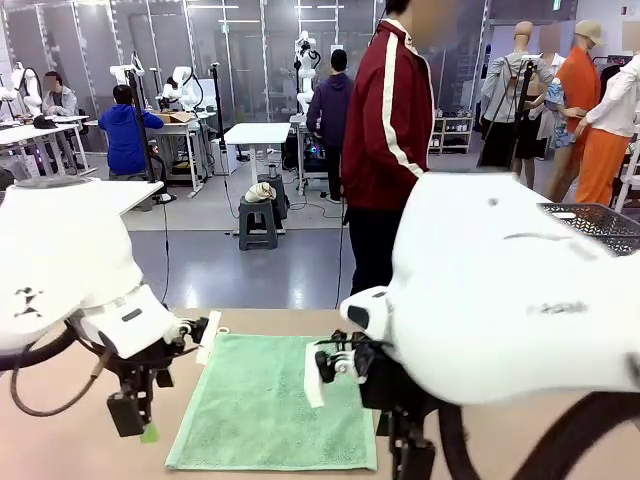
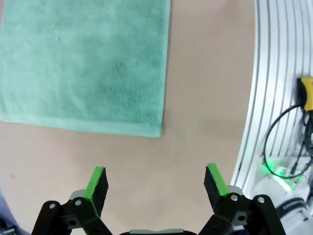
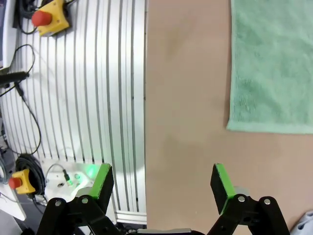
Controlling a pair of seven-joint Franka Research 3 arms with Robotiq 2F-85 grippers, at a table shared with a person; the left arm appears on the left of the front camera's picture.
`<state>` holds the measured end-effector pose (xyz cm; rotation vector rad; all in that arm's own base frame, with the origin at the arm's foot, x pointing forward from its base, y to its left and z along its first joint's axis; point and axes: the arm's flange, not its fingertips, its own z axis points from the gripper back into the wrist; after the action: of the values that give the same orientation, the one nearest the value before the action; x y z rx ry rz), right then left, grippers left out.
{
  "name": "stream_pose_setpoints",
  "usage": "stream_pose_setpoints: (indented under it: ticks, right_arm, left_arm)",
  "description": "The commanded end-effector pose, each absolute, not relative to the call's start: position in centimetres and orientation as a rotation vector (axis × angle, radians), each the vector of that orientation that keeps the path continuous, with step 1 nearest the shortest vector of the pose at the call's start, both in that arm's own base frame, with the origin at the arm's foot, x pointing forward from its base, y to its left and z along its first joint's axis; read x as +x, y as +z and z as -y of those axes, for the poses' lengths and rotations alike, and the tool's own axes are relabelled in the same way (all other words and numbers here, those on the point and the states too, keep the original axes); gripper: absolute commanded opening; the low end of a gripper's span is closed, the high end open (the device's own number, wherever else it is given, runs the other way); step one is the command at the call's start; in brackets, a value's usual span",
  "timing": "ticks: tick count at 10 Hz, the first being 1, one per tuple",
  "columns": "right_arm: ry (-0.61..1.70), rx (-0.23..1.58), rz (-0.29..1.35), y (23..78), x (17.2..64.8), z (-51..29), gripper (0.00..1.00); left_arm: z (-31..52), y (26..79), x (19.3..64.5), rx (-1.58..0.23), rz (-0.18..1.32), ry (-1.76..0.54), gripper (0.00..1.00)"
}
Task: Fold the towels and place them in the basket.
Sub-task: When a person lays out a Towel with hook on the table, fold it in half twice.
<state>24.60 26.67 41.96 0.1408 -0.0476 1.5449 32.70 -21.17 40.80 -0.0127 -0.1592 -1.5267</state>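
Green towel [image 1: 270,400] lies flat and unfolded on the tan table [image 1: 70,440], centred between the two arms. All four edges are straight. Its long axis appears to run from the robot's side toward the person [image 1: 390,130] standing at the far side, with the short hemmed edge nearest the robot.

Left gripper [image 2: 155,169]: jaws spread wide, nothing between the pads. It hangs over bare table just off the towel's near left corner, not touching the cloth. In the left wrist view a band of bare table runs between the towel's side edge and the ribbed metal rail [image 2: 274,73] at the table's border.

Right gripper [image 3: 161,167]: jaws also wide apart and empty, off the towel's near right corner. One finger is over the rail's edge, the other over bare table. A wide clear strip of table separates the towel's edge from the rail. A yellow stop button box [image 3: 49,17] and cables lie on the rail, well apart from the towel.

Dark mesh basket [image 1: 600,225] shows at the right behind the right arm, well apart from the towel. What it stands on I cannot tell.
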Motion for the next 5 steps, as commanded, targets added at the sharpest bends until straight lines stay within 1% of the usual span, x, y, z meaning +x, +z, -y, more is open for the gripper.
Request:
stream_pose_setpoints:
  ticks: [1, 4, 5]
  right_arm:
    - [1.495, 0.089, 0.093, 37.5, 22.5, -26.4, 1.0]
    - [1.517, 0.018, 0.15, 35.3, 22.7, -26.4, 1.0]
    - [1.539, 0.031, 0.14, 35.0, 22.7, -26.4, 1.0]
  left_arm:
    - [22.1, 38.1, 31.7, -0.01, 0.173, -1.504, 1.0]
    - [22.8, 35.4, 31.6, -0.014, 0.121, -1.525, 1.0]
    - [22.8, 35.3, 31.4, -0.011, 0.126, -1.535, 1.0]
